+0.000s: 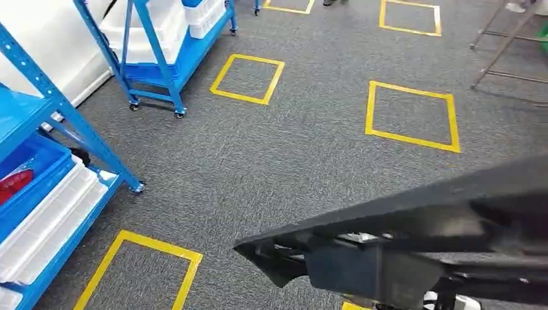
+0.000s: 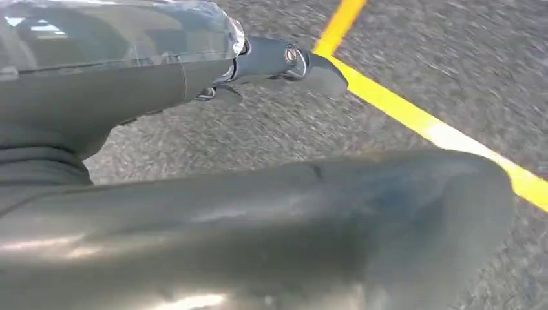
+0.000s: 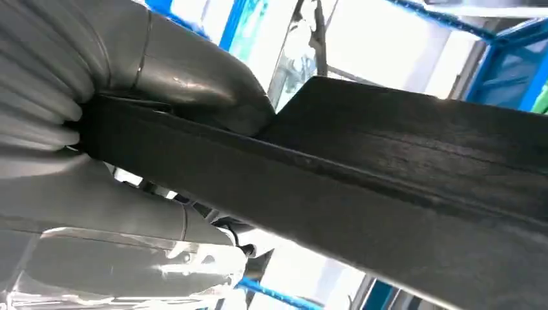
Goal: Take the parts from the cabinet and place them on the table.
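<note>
Right wrist view: thick grey thumb (image 3: 194, 77) pressed on the upper face of a long black part (image 3: 388, 168), grey fingers (image 3: 97, 187) closed beneath it; right hand (image 3: 97, 129) thus clamped around the part's edge, with blue shelf frames bright and blurred behind.

Left wrist view: left hand (image 2: 194, 71) above grey carpet (image 2: 271, 129), fingers extended toward 3 o'clock, gripping nothing visible; whether spread or closed, cannot tell. Large blurred dark surface across the foreground, identity unclear. Yellow tape line (image 2: 413, 116) running from 12 toward 4 o'clock on the carpet.

Head view: black part (image 1: 400, 226) held in the air from 3 o'clock to 6 o'clock, pointed end near 6 o'clock, over grey carpet (image 1: 291, 161). Yellow floor squares: one at 12 o'clock (image 1: 215, 86), one at 2 o'clock (image 1: 370, 110), one at 7 o'clock (image 1: 103, 265). Blue shelving cabinet (image 1: 64, 116) at 9 o'clock, carrying a blue bin (image 1: 32, 187) with a red item (image 1: 13, 184) inside and white trays (image 1: 45, 226) below. Second blue wheeled cart (image 1: 161, 64) at 11 o'clock, loaded with white trays.
</note>
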Controlling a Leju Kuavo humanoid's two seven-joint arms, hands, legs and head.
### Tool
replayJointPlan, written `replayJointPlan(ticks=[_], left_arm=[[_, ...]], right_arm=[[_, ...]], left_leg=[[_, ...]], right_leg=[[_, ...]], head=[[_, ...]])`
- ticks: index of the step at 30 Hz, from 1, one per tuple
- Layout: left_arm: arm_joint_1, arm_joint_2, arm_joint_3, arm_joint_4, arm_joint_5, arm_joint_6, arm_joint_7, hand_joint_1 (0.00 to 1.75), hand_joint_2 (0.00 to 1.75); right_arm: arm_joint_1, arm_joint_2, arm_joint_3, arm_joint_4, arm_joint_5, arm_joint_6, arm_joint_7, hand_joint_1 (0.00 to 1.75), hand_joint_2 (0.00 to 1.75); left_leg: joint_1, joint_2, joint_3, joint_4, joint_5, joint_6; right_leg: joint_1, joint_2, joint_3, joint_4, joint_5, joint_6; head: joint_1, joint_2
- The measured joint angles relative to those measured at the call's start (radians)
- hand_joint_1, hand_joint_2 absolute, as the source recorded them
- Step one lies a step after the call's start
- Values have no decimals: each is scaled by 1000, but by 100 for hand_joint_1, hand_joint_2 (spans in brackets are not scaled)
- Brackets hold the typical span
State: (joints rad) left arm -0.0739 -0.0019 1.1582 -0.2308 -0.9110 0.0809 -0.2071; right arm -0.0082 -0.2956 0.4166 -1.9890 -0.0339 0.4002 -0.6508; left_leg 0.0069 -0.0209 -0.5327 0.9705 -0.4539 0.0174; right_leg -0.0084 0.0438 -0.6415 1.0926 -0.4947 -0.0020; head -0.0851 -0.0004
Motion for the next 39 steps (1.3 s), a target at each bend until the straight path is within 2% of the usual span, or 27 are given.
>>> replayJointPlan(ticks=[2,3,4,5,7,8,9,13,15,16,18,19,21,22,23,24,26,28,29,30,31,33,34,35,37,38,39], left_arm=[[6,-1,0,0,-3,0,0,0,0],[8,-2,0,0,-10,-1,0,0,0],[7,-2,0,0,-18,-6,-1,0,0],[6,-2,-2,0,-25,-16,-8,0,0],[0,-2,-7,0,-33,-32,-25,0,0],[-4,-2,-8,0,-35,-42,-31,0,0],[-7,-2,-8,0,-37,-50,-37,0,0],[-21,-3,-8,0,-32,-58,-36,0,0],[-22,-6,-8,1,-21,-56,-35,0,0],[-19,-7,-7,1,-19,-54,-35,0,0],[-12,-7,-5,1,-12,-51,-34,0,0],[-9,-8,-4,1,-9,-51,-33,0,0],[-10,-10,-4,1,-5,-52,-33,0,0],[-11,-10,-3,1,-1,-51,-33,0,0],[-11,-10,-2,1,0,-50,-32,0,0],[-12,-10,1,1,1,-48,-30,0,0],[-14,-10,6,1,2,-48,-24,0,0],[-19,-10,9,1,4,-48,-21,0,0],[-22,-13,11,1,6,-51,-19,0,0],[-24,-13,13,1,9,-54,-17,0,0],[-23,-13,15,1,10,-54,-15,0,0],[-20,-14,21,1,11,-54,-11,0,0],[-19,-14,21,1,11,-54,-9,0,0],[-19,-14,21,1,10,-54,-8,0,0],[-21,-16,21,1,7,-54,-7,0,0],[-21,-17,21,1,7,-54,-8,0,0],[-21,-18,21,1,3,-54,-11,0,0]], right_arm=[[5,6,-5,-2,1,4,0,175,175],[10,6,-7,-2,3,11,0,175,175],[12,6,-10,-3,4,17,0,175,175],[11,6,-14,-3,8,19,0,175,175],[4,6,-20,-3,11,17,0,175,175],[-7,6,-20,-2,10,16,0,175,175],[-23,6,-20,3,7,16,0,175,175],[-54,6,-18,27,2,14,0,175,175],[-58,2,-8,35,16,14,0,175,175],[-62,-1,0,40,23,14,0,175,175],[-62,-2,15,57,32,17,0,175,175],[-62,-2,23,72,34,17,0,175,175],[-70,-2,34,99,37,18,0,175,175],[-77,-2,38,112,37,19,0,175,175],[-87,-2,43,124,37,22,0,175,175],[-101,-2,50,137,37,23,1,175,175],[-129,-2,67,167,35,29,3,175,175],[-150,-2,81,189,30,34,9,175,175],[-167,-2,89,201,25,35,13,175,175],[-186,-2,96,217,13,35,19,175,175],[-212,0,106,231,4,35,27,175,175],[-235,5,121,258,-12,35,36,175,175],[-241,4,127,273,-21,35,39,175,175],[-246,4,133,285,-27,34,40,175,175],[-254,4,141,299,-40,32,41,175,175],[-259,4,145,303,-44,28,40,175,175],[-265,4,151,308,-46,23,39,175,175]], left_leg=[[-3,29,-2,1,-2,2],[-3,43,-4,1,-2,2],[-3,56,-5,3,-2,2],[-3,69,-6,4,-3,1],[-2,89,-6,13,-8,-7],[-5,96,-5,21,-13,-12],[-12,105,-7,25,-17,-19],[-10,145,1,26,-21,-39],[-1,68,-20,80,-70,-51],[0,48,-50,150,-110,-55],[1,32,-122,303,-173,-60],[1,30,-142,343,-173,-61],[1,29,-112,267,-107,-56],[2,18,-72,175,-55,-53],[4,-7,-33,86,-12,-49],[5,-51,-17,48,-24,-42],[3,-38,-16,35,-22,-38],[0,-25,-15,30,-14,-22],[14,-12,-12,15,-4,-11],[11,-3,-11,10,0,-6],[9,10,-13,10,1,-1],[5,31,-15,10,1,0],[4,40,-17,11,1,1],[3,51,-17,13,1,1],[2,68,-17,18,-3,-1],[1,75,-15,20,-5,-4],[-2,84,-13,22,-8,-8]], right_leg=[[-6,-31,-66,149,-79,8],[-9,-35,-92,210,-102,12],[-12,-37,-96,227,-98,16],[-15,-41,-73,193,-72,19],[-17,-65,29,23,4,20],[-14,-111,76,-56,19,16],[-2,-141,80,-65,3,6],[-4,-90,70,-73,17,-14],[-11,-72,70,-78,24,-24],[-11,-63,67,-78,27,-28],[-9,-38,62,-77,29,-30],[-8,-24,62,-76,29,-30],[-8,1,63,-73,29,-30],[-8,14,64,-70,28,-28],[-9,26,64,-69,28,-26],[-5,37,61,-68,29,-19],[-11,57,50,-68,37,-5],[-13,74,47,-79,47,11],[-12,70,44,-75,43,14],[-6,24,34,-53,24,16],[-7,-13,3,11,-19,15],[-9,-35,-67,170,-89,20],[-11,-38,-89,222,-101,22],[-12,-40,-88,225,-91,22],[-12,-47,-20,105,-21,18],[-9,-69,30,13,18,12],[-1,-127,68,-64,26,3]], head=[[0,0],[0,0],[0,0],[0,0],[0,0],[0,0],[0,0],[0,0],[0,0],[0,0],[0,0],[0,0],[0,0],[0,0],[0,0],[0,0],[0,0],[0,0],[0,0],[0,0],[0,0],[0,0],[0,0],[0,0],[0,0],[0,0],[0,0]])
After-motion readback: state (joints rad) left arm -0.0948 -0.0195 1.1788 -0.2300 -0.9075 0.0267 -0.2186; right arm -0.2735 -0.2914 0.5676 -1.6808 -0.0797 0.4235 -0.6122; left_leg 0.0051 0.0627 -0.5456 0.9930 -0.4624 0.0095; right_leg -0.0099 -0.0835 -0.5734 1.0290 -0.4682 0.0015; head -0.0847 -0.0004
